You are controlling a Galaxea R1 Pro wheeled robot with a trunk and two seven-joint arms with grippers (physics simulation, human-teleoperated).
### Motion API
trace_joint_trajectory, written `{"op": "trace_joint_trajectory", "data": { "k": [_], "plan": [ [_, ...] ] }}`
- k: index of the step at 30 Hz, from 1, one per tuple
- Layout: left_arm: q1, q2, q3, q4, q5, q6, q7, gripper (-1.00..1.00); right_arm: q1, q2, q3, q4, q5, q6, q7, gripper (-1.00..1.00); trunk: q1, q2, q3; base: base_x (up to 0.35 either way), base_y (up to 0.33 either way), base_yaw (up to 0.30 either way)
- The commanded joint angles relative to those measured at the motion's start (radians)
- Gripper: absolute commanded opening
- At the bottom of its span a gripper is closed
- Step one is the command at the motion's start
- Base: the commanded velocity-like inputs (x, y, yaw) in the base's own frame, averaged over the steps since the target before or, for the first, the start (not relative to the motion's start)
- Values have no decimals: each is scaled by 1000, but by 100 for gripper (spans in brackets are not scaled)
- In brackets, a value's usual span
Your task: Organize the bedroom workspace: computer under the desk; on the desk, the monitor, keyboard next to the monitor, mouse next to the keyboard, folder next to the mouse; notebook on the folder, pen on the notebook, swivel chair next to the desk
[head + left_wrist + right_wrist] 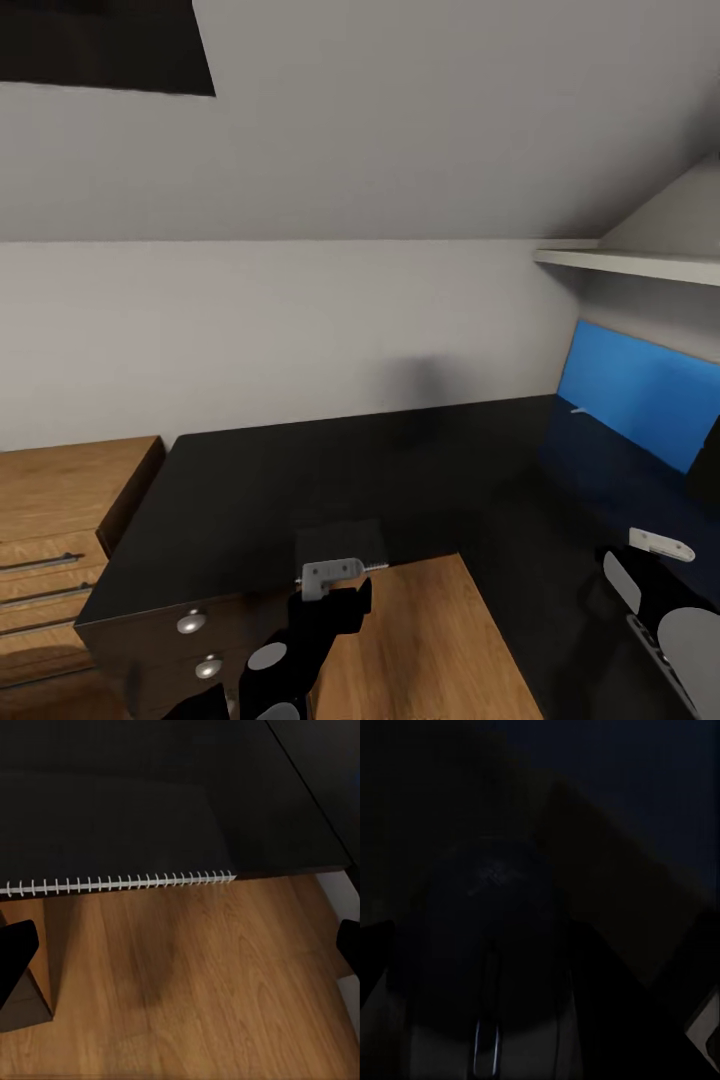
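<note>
A black notebook (112, 832) with a white spiral binding (120, 882) lies flat on the black desk (250, 480), its bound side along the desk's front edge; in the head view the notebook (340, 540) is a dark grey patch. My left gripper (180, 952) hovers open just in front of that edge, over the wooden floor, holding nothing. The monitor (640, 395) with a blue screen stands on the desk at the right. In the dim right wrist view a dark mouse (487, 960) lies between the spread fingers of my right gripper (540, 967); whether they touch it is unclear.
A wooden dresser (60, 520) stands left of the desk. Desk drawers with round knobs (190, 622) sit under its left front. A white shelf (630, 263) hangs above the monitor. Wooden floor (440, 640) fills the desk's inner corner.
</note>
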Motion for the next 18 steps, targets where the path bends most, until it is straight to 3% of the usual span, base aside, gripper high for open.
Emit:
{"op": "trace_joint_trajectory", "data": {
  "k": [1, 18],
  "plan": [
    [-1, 0, -1, -1, 2, 5, 6, 100, 0, 0, 0, -2, -13, 2, -6, -100, 0, -1, -1, -21, 0, 0],
    [-2, 0, 0, 2, 3, 4, 5, 100, 0, 0, 0, -2, -13, 2, -6, -100, 0, -1, -1, -41, -2, 0]
  ]
}}
